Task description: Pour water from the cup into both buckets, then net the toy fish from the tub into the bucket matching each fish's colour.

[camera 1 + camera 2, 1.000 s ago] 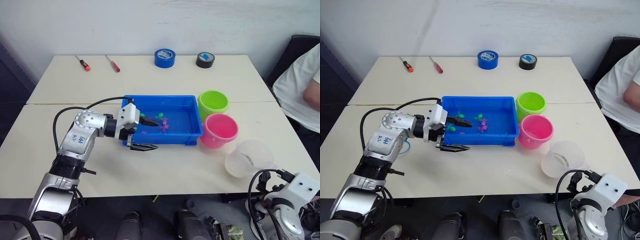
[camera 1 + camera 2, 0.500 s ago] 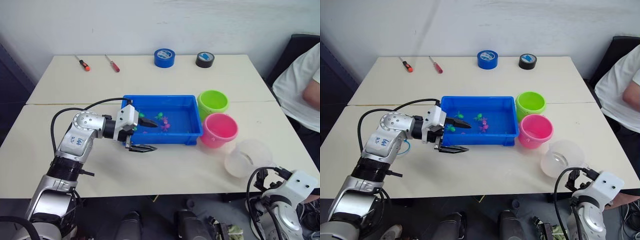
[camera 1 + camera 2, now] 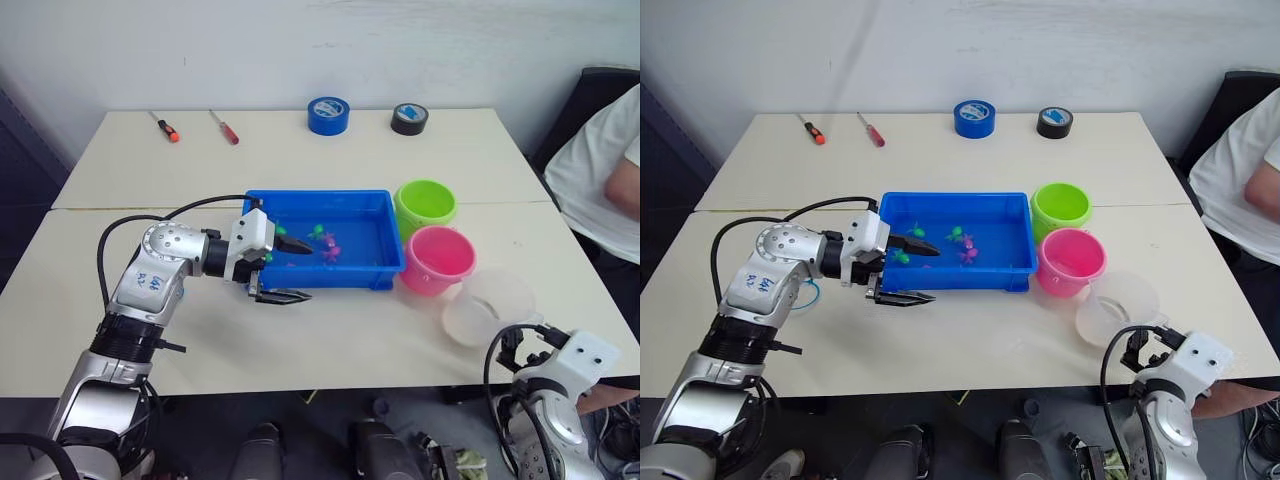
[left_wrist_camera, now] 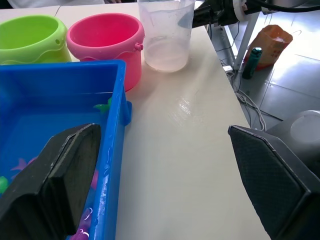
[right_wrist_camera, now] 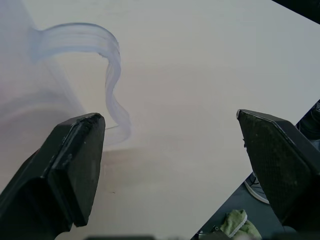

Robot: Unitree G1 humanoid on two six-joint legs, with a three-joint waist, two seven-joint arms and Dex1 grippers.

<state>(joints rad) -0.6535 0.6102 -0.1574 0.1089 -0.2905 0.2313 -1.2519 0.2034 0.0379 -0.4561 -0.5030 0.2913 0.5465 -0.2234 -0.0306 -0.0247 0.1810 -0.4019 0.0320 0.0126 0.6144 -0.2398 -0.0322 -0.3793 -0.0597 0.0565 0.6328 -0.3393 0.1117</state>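
**Q:** Where do you find the task items on the table?

**A:** You see the blue tub (image 3: 385, 262) at the centre of the left eye view, holding water and several tiny pink and green toy fish (image 3: 327, 249). The green bucket (image 3: 426, 205) stands just beside the tub's right end, and the pink bucket (image 3: 438, 259) sits touching or nearly touching the tub's lower right corner, directly below the green one in the frame. The clear cup (image 3: 487, 307) stands upright at the lower right, near the pink bucket.

**Q:** What do you read from the left gripper?

**A:** You see the left gripper (image 3: 289, 270) at the tub's left end with its fingers spread wide. One finger reaches over the rim above the water; the other lies outside the tub's front wall. It holds nothing.

**Q:** And the right gripper?

**A:** In the right wrist view you see the right gripper (image 5: 172, 165) fully spread and empty. One finger (image 5: 70, 165) sits just beside the cup's curved handle, but you cannot tell if it touches.

**Q:** What else lies on the table?

**A:** At the upper edge you find two red-handled screwdrivers (image 3: 165, 125), a blue tape roll (image 3: 328, 115) and a black tape roll (image 3: 410, 118). A person's white sleeve (image 3: 600, 170) shows at the right edge.
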